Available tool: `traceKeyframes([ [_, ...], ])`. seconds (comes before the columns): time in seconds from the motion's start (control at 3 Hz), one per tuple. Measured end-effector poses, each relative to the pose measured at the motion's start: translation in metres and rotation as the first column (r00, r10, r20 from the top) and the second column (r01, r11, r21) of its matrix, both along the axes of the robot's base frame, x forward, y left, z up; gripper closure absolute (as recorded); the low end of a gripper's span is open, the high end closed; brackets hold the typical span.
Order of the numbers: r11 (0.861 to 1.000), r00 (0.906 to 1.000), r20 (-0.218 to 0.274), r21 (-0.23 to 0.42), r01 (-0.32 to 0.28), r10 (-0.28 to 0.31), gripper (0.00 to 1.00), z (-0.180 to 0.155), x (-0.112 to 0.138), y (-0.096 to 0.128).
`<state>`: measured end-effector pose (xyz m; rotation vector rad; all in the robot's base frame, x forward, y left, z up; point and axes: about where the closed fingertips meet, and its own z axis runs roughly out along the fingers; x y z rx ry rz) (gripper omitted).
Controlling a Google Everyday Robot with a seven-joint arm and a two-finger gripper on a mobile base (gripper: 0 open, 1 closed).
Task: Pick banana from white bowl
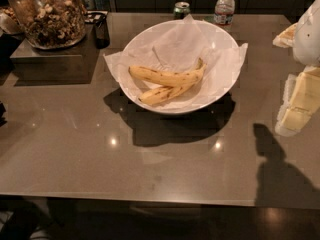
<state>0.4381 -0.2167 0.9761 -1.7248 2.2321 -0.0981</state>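
The white bowl [222, 86], lined with crinkled white paper, stands at the middle of the brown table, toward the back. Two bananas lie in it. The banana [165, 77] is the longer, thicker one, lying across the bowl with its stem end at the right. A shorter, slimmer banana [160, 95] lies just in front of it, touching it. My gripper [299, 101] is a pale cream shape at the right edge of the view, above the table, well to the right of the bowl and apart from it. It holds nothing that I can see.
A big glass jar of nuts [47, 14] sits on a dark box [50, 59] at the back left, with a dark cup [101, 30] beside it. A green can [181, 9] and a water bottle [224, 6] stand behind the bowl. The table's front edge [150, 198] runs along the bottom.
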Motion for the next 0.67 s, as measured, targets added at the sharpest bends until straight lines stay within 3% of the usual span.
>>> traceKeyframes([
  [0.33, 1.0, 1.0, 0.0, 0.0, 0.0, 0.0, 0.0, 0.0, 0.0, 0.0],
  [0.67, 0.997, 0.9982, 0.037, 0.067, -0.05, 0.048, 0.0, 0.006, 0.011, 0.017],
])
